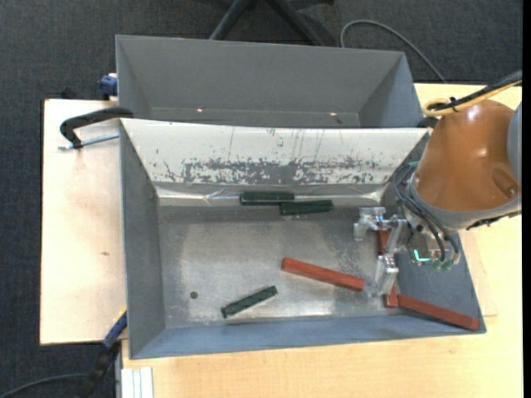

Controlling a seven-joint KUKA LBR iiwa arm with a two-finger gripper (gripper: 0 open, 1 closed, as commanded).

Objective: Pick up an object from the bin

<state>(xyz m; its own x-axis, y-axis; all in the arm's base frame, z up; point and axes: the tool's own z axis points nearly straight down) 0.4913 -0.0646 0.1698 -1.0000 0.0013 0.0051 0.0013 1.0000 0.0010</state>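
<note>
My gripper (382, 251) hangs low at the right side of the bin, near the right wall. Just left of it and below, a red-brown flat bar (322, 274) lies slanted on the bin floor, its right end close to the gripper. A second red-brown bar (433, 309) lies along the front right corner, its left end right under the gripper. Something small and red shows at the gripper itself, and I cannot tell whether it is a held thing.
A dark green bar (249, 301) lies at the front left of the floor. Two more dark green bars (266, 197) (305, 209) rest against the back wall. The arm's orange cover overhangs the right rim.
</note>
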